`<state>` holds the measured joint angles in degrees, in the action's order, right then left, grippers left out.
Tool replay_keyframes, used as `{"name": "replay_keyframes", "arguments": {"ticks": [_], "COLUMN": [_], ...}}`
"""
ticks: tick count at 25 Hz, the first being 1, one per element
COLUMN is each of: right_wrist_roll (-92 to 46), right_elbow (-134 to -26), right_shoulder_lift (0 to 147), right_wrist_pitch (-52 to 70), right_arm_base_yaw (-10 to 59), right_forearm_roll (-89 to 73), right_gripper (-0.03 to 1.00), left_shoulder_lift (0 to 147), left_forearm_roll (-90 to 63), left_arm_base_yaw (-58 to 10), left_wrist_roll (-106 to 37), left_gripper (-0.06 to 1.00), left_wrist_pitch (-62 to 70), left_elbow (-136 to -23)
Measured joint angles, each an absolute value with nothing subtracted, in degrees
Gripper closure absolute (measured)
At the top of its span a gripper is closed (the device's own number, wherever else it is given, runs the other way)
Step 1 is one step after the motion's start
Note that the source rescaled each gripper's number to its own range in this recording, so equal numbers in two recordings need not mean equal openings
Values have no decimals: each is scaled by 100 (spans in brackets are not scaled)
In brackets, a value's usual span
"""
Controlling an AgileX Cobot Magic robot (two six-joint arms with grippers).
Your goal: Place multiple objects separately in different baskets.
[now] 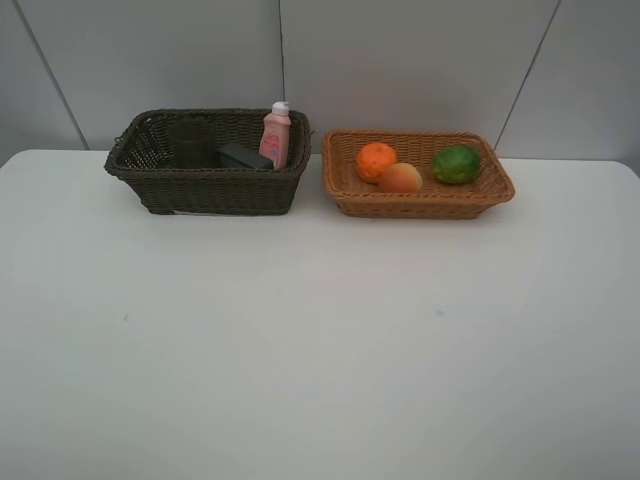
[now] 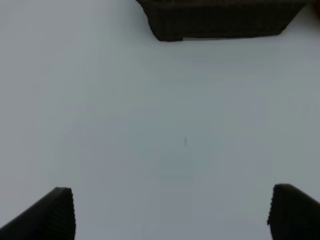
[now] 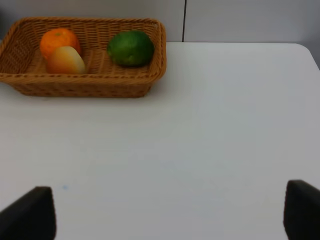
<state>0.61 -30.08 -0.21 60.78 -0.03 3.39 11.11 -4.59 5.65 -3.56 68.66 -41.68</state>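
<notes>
Sorting looked done. Dark basket sat far left and held the pink bottle, the black bottle and what looked like the cup. Tan basket sat far right and held the orange, peach and green fruit. Nothing loose on the table. Left gripper and right gripper hung over bare table on the near side, baskets beyond them; both sets of jaws apart, empty. No pick target left, as I read it.
</notes>
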Motion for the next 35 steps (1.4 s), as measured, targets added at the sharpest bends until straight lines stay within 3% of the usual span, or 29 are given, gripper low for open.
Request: {"name": "replay_keyframes", "arguments": {"ticks": [11, 35], "right_wrist_roll": [61, 61], "right_elbow": [-3008, -3008], "right_shoulder_lift": [-21, -21], "right_wrist_pitch": [6078, 6078], "right_arm_base_yaw": [-3, -3], "right_forearm_roll": [339, 339], "right_gripper": [-3, -3], "left_shoulder_lift": [-29, -45], "left_forearm_roll": [-271, -290], "left_arm_base_yaw": [565, 811], "left_wrist_roll": [-180, 197], "left_gripper": [-6, -6], "left_wrist_pitch": [6866, 6101], "left_elbow": [-3438, -2888]}}
